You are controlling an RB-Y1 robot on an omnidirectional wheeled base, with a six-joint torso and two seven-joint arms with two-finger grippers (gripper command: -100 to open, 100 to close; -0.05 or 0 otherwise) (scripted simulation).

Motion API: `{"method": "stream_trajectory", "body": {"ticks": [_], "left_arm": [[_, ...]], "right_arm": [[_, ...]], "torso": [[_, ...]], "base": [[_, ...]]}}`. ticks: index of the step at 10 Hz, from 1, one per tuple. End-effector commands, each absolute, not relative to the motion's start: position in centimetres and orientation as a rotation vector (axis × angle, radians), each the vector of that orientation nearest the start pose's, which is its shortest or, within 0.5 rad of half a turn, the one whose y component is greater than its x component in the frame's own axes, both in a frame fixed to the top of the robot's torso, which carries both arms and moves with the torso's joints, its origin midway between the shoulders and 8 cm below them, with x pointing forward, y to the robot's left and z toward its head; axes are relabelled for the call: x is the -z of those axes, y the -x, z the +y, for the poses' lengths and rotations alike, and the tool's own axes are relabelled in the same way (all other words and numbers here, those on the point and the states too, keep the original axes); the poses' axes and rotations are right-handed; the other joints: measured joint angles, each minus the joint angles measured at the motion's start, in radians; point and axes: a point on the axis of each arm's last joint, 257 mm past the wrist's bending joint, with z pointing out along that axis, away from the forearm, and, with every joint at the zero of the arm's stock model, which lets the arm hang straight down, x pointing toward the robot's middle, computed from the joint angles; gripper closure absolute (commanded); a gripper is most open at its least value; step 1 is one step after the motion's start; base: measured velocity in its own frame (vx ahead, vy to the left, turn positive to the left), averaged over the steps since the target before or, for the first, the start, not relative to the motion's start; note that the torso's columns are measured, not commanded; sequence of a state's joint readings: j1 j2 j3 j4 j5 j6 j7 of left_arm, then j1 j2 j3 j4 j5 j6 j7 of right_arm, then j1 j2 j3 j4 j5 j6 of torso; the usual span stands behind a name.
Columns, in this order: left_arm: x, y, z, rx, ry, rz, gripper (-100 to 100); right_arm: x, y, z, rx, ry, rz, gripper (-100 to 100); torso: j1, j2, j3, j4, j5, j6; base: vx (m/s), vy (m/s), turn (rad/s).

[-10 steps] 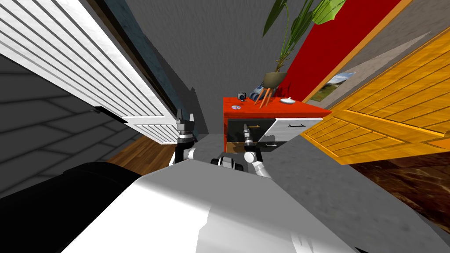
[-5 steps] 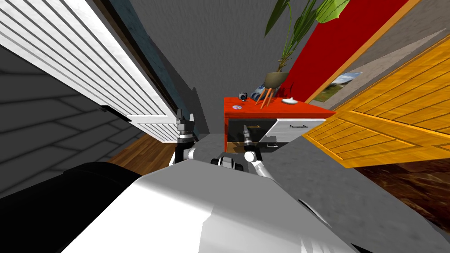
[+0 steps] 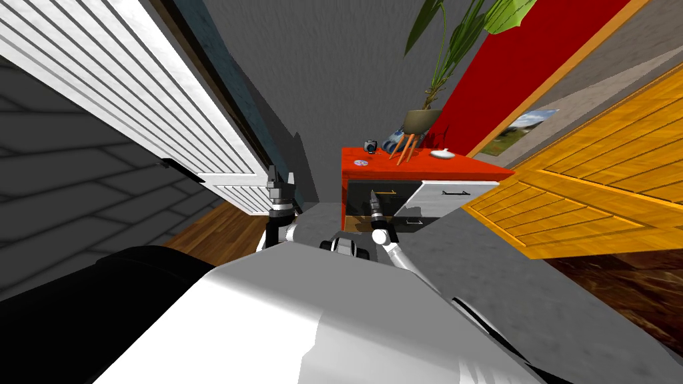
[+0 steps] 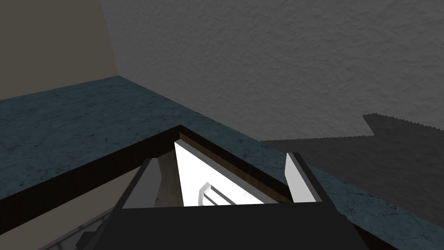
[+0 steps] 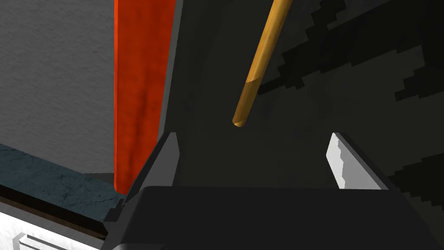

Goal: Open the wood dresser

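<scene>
The dresser (image 3: 420, 171) has a red-orange top and stands just ahead of me on the right. Its front has a dark drawer (image 3: 365, 191) with a gold bar handle (image 3: 385, 192), and a grey drawer front (image 3: 448, 199) with a black handle beside it. My right gripper (image 3: 373, 197) is open in front of the dark drawer. In the right wrist view, the gold handle (image 5: 256, 71) runs just beyond the right gripper (image 5: 256, 152), its end between the fingertips' lines and untouched. The dresser's red side (image 5: 135, 87) lies by one finger. My left gripper (image 3: 281, 178) is raised and open, holding nothing (image 4: 221, 173).
A potted plant on a stand (image 3: 419, 123), a small dark object (image 3: 369, 145), a white dish (image 3: 441, 154) and a disc (image 3: 360, 163) sit on the dresser top. A white louvred door (image 3: 200, 133) is close on the left. An orange panelled door (image 3: 593, 193) is close on the right.
The whole head view has shifted a little, so I have moved slightly. Both grippers keep their pose, with the right one still at the dark drawer.
</scene>
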State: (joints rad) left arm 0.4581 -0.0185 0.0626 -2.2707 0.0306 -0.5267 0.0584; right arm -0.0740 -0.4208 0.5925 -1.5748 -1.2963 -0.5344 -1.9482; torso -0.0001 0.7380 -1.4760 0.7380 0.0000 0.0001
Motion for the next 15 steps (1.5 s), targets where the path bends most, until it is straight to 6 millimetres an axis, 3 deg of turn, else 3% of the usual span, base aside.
{"method": "stream_trajectory", "body": {"ticks": [1,4,5,11,12,15], "left_arm": [[-4.0,-33.9,30.0,1.34,0.657,0.518,0],[-4.0,-33.9,30.0,1.34,0.657,0.518,0],[-4.0,-33.9,30.0,1.34,0.657,0.518,0],[-4.0,-33.9,30.0,1.34,0.657,0.518,0],[-4.0,-33.9,30.0,1.34,0.657,0.518,0],[-4.0,-33.9,30.0,1.34,0.657,0.518,0]], "right_arm": [[20.8,-51.3,-15.5,1.366,1.313,0.853,-100],[20.1,-52.0,-15.9,1.355,1.312,0.852,-100],[20.7,-51.4,-15.6,1.36,1.312,0.856,100],[19.5,-51.9,-15.5,1.345,1.313,0.836,100],[19.5,-51.5,-15.1,1.311,1.282,0.86,-100],[19.5,-50.8,-14.5,1.257,1.23,0.901,-100]], "torso": [[0.0,0.0,0.0,0.0,0.0,0.0],[0.004,-0.004,-0.002,-0.001,0.001,0.0],[0.0,0.0,0.0,0.0,0.0,0.0],[0.0,0.001,0.001,0.0,0.0,0.0],[0.001,-0.006,-0.003,-0.001,0.0,0.0],[0.0,-0.006,-0.004,-0.002,0.0,0.0]], "base": [[0.0,0.0,0.0],[0.06,0.048,-0.037],[-0.043,-0.036,0.086],[-0.133,-0.017,-0.043],[0.024,-0.017,0.055],[0.112,-0.033,0.058]]}}
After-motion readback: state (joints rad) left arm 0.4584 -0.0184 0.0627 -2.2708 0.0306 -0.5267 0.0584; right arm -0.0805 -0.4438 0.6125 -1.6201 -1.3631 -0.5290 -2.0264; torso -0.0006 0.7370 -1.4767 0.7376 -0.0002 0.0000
